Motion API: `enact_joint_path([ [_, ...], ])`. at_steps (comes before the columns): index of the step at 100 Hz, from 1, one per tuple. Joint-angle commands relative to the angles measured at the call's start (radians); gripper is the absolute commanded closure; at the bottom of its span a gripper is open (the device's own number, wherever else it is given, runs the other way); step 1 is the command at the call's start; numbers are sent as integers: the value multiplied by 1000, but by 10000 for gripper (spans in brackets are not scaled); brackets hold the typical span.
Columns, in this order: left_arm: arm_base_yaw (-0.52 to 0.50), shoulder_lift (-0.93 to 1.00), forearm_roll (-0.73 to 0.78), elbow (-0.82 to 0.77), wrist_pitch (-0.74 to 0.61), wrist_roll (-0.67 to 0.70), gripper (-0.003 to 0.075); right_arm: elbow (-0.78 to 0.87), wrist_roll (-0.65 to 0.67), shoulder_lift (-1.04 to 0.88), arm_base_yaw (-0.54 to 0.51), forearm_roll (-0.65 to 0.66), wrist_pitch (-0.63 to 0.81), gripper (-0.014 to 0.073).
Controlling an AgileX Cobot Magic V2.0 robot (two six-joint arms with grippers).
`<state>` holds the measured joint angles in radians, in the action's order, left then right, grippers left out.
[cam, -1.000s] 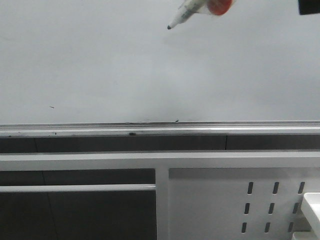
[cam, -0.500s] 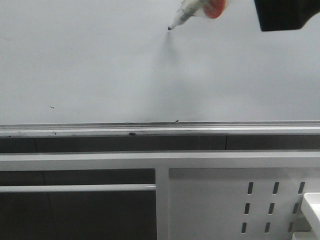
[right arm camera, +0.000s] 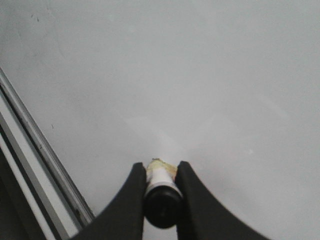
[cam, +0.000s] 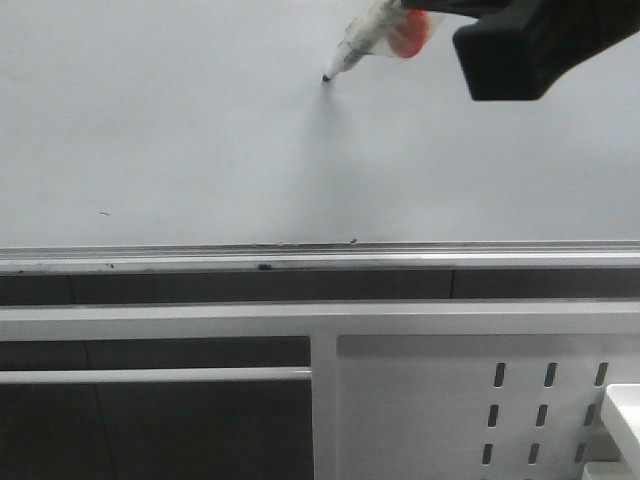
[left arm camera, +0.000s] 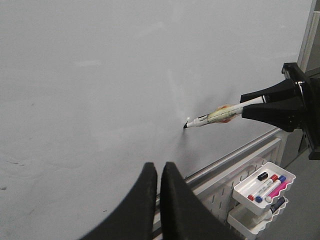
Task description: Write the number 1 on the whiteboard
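- Glossy grey-white whiteboard (cam: 180, 130): no stroke visible.
- Marker (cam: 360, 45): tip at board.
- Right claw (right arm camera: 160, 192): clamped on marker.
- Left claw (left arm camera: 158, 175): fingers together, holding nothing.

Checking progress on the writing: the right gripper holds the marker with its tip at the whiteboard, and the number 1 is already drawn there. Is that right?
Not quite. The right gripper does hold the marker, tip at the whiteboard, but no number 1 is drawn yet. The left wrist view shows the board bare around the tip.

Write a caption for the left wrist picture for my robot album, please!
The right tool holds a marker with its black tip at the blank whiteboard; no number 1 shows.
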<state>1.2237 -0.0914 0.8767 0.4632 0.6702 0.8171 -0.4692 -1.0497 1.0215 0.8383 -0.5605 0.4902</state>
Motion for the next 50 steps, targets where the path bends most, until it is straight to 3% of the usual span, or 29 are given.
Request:
enact_joint_path([
  [1, 1, -12, 16, 24, -60, 9, 740, -34, -9, -6, -10, 19, 170, 664],
  [39, 1, -12, 12, 24, -60, 9, 740, -34, -9, -6, -14, 17, 197, 664],
  [50, 1, -12, 12, 24, -60, 9, 740, -34, -9, -6, -15, -37, 197, 664],
])
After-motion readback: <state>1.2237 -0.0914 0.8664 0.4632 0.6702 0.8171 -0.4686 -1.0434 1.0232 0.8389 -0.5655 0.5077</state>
